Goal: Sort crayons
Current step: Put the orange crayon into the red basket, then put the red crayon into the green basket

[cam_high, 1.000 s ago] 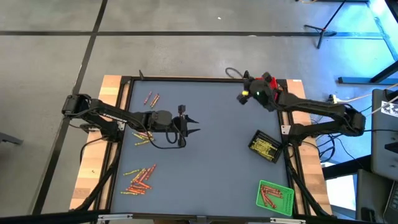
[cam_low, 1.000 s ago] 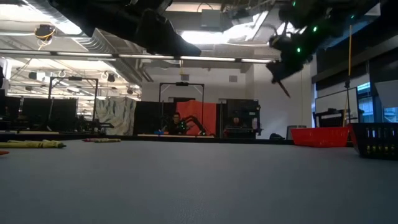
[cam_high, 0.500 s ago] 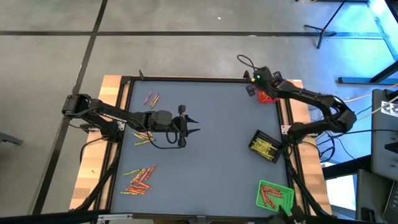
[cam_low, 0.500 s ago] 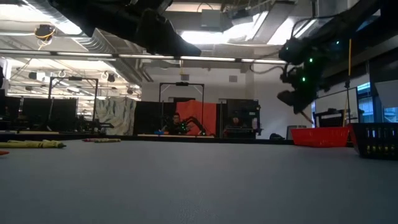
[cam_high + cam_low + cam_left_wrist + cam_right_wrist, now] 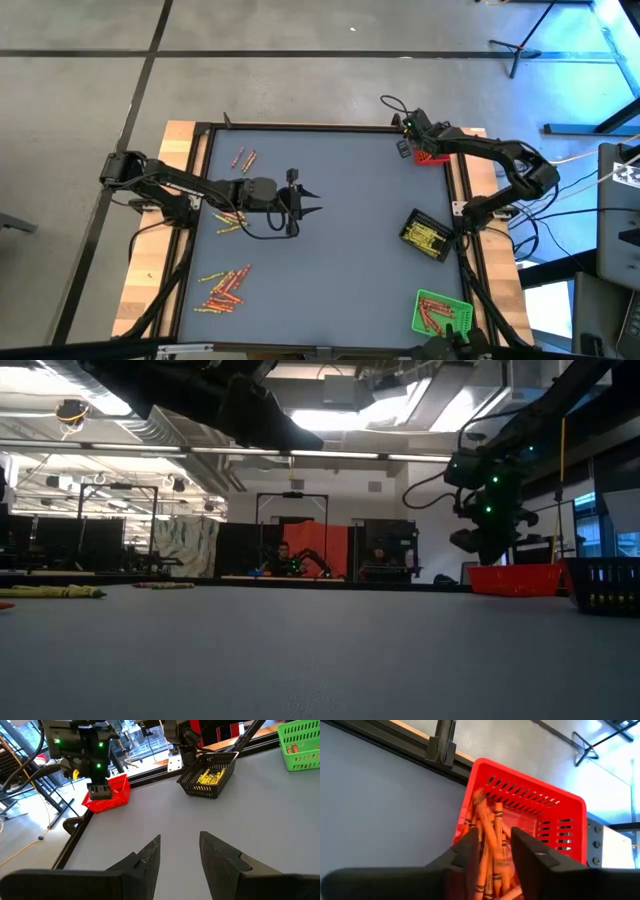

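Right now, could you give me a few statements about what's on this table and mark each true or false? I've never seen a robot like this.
1. The right gripper hangs over the red basket. True.
2. The red basket is empty. False: orange crayons lie in it.
3. The black basket holds yellow crayons. True.
4. The left gripper grips a crayon. False: its open fingers hold nothing.
5. The green basket sits at the far left corner. False: it sits at the near right corner.
6. Loose crayons lie on the table's left side. True.
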Tool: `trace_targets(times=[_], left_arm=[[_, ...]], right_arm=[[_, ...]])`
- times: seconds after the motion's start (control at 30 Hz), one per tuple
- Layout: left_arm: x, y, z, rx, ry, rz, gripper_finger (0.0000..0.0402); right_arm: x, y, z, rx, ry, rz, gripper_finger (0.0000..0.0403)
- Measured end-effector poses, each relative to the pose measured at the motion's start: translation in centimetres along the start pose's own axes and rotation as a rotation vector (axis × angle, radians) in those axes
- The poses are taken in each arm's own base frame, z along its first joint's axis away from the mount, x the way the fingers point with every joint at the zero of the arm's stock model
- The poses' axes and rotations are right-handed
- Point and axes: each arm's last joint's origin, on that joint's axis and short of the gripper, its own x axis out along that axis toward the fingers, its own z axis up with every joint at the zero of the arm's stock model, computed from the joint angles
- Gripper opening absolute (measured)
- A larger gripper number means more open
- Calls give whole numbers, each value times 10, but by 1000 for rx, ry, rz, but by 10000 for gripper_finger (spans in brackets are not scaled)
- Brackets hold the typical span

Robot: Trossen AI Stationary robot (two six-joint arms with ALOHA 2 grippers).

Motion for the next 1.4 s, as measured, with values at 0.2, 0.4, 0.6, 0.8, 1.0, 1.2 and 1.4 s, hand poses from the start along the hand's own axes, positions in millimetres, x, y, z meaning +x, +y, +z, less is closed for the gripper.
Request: trace_targets(times=[0.2, 0.4, 0.6, 0.8, 1.0, 1.2, 1.4], left_arm=[[0, 0, 0, 0, 0, 1, 120], [0, 0, 0, -1, 0, -1, 120], [0, 0, 0, -40, 7, 18, 120], [0, 14, -13, -87, 164, 215, 120], [-1, 53, -12, -175, 457, 346, 120], [-19, 113, -10, -265, 722, 506, 120], [-43, 168, -28, -445, 924, 524, 120]], right_arm=[[-27, 2, 10, -43, -61, 29, 167], [-89, 31, 15, -88, -329, 251, 178], [-132, 75, -8, -239, -578, 460, 179], [-150, 107, -37, -308, -713, 612, 179], [-160, 117, -51, -342, -766, 680, 179], [-164, 120, -55, -357, -771, 699, 179], [-164, 119, -54, -356, -770, 697, 179]])
